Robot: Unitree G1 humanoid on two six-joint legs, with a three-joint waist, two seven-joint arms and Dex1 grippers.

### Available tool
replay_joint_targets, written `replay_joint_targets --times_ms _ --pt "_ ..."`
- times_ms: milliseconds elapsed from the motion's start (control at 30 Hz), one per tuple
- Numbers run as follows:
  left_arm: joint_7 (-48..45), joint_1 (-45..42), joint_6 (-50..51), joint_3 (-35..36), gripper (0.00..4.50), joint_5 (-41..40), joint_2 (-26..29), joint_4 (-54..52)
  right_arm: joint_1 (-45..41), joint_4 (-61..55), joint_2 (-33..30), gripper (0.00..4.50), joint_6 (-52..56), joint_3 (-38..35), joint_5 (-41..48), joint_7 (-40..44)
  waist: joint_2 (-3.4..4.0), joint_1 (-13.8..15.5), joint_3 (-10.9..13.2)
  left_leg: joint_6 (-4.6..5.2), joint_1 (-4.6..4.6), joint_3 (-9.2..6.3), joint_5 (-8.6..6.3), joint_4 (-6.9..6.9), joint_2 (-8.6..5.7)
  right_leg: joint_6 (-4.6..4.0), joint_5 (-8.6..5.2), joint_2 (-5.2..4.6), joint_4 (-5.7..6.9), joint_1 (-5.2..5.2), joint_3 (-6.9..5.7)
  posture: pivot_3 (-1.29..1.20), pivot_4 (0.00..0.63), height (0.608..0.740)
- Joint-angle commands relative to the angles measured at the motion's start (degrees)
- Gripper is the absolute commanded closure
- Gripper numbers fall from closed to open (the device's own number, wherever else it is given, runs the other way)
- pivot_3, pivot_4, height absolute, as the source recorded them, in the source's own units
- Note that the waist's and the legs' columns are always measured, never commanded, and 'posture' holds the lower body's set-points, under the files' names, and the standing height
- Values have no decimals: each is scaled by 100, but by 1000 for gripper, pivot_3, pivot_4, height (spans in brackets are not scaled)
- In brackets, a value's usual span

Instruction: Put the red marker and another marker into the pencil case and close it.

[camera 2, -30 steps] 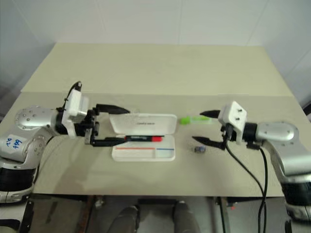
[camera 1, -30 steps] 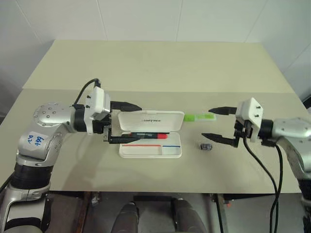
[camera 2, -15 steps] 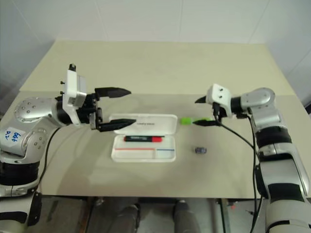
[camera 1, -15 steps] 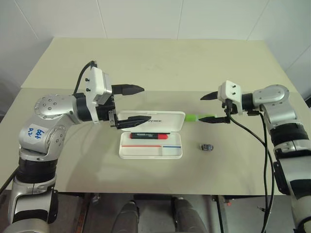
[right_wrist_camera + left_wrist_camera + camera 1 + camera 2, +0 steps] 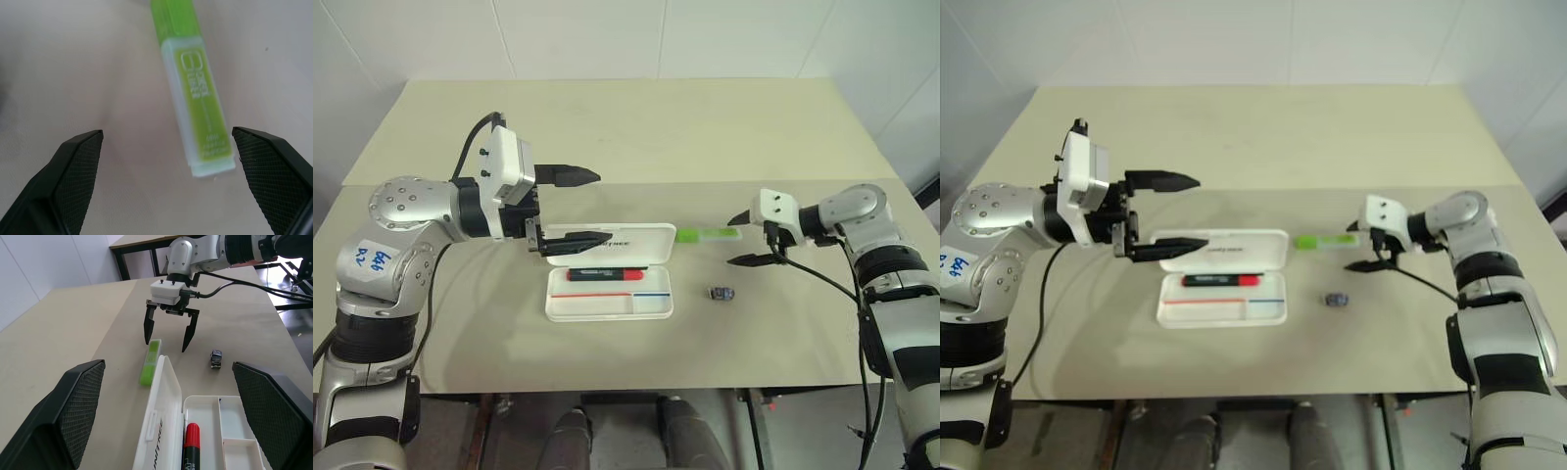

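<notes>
Pencil case point(image 5: 611, 292) lies open on beige table point(image 5: 705, 127) (white walls), both end effectors spread.

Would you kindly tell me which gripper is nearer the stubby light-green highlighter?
Right. The right gripper hangs open at the light-green highlighter's pale end; the left gripper is open over the case lid.

The pencil case point(image 5: 610, 291), a flat white box with rounded corners, lies open on the table point(image 5: 607, 127), its lid raised at the far side and red and blue lines printed inside. The red marker point(image 5: 604, 275), black-barrelled with a red end, lies lengthwise in its rear compartment. The light-green highlighter point(image 5: 700, 234) lies flat on the table just beside the lid's right end
</notes>
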Motion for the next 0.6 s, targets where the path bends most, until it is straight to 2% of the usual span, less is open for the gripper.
replay_joint_targets --times_ms 33,467,600 --pt "7 -123 -70 31 31 -21 -12 -81 -184 129 62 0 -100 -22 -166 -212 0 -36 0 0 1 0 0 2 0 0 0 0 2 1 0 0 150 740" --pt "51 -56 -45 43 31 -60 -97 -183 -628 466 473 0 235 -221 -328 -790 0 -128 0 -3 19 1 8 11 1 2 3 6 31 7 9 0 150 740" --pt "66 -17 -17 52 31 -77 -114 -241 -681 504 545 0 391 -263 -329 -698 0 -113 0 -4 17 1 9 10 1 1 3 5 33 5 10 0 150 740"
